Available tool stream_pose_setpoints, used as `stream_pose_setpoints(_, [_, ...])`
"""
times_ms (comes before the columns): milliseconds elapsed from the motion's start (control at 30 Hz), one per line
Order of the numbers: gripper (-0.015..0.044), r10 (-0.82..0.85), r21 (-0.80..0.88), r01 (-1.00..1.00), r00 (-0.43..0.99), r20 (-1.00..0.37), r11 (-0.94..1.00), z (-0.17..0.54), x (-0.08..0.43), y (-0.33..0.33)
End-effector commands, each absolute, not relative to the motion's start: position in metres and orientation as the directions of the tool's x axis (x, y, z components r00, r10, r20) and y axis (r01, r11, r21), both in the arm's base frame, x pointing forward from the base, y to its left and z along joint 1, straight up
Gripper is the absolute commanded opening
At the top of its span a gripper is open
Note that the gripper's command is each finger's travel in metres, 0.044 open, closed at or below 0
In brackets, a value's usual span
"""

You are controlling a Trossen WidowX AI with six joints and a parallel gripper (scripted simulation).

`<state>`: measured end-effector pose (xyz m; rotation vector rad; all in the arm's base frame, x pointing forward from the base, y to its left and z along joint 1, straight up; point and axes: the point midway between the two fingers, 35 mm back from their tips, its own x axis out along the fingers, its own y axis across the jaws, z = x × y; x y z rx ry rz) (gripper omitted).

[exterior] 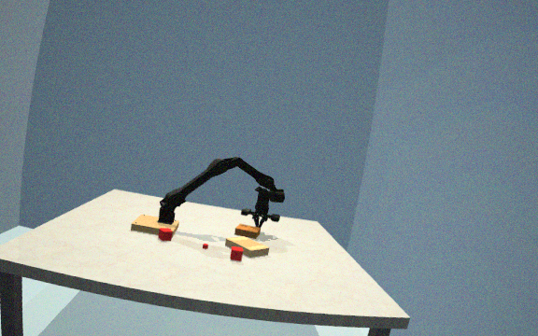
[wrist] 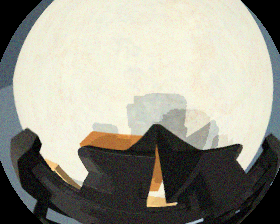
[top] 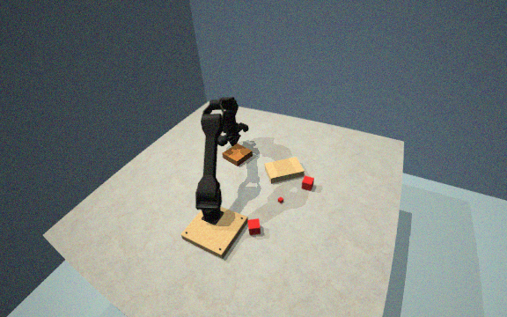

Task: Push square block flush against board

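Observation:
The square block [top: 237,154] [exterior: 247,231] is a flat dark orange-brown square on the table. It also shows in the wrist view [wrist: 111,141], behind my fingers. The board [top: 284,169] [exterior: 247,245] is a pale wooden rectangle a short way to the block's right, apart from it. My gripper [top: 232,142] [exterior: 257,225] [wrist: 156,127] is shut and empty. Its tips hang just above the block's far edge, pointing down.
Two red cubes [top: 307,182] [top: 253,226] and a tiny red cube [top: 281,200] lie on the table [top: 346,246]; one red cube sits at the board's near corner. The arm's wooden base plate [top: 214,233] stands at the front.

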<state>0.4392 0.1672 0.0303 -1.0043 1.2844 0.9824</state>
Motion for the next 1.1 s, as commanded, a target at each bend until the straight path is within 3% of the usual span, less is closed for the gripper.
stream_pose_setpoints(0, [0.0, 0.019, -0.037, -0.961, 0.044, -0.999, 0.273, 0.031, 0.438, 0.163])
stream_pose_setpoints(1067, [0.0, 0.016, -0.037, -0.961, 0.043, -0.999, 0.273, 0.03, 0.431, 0.128])
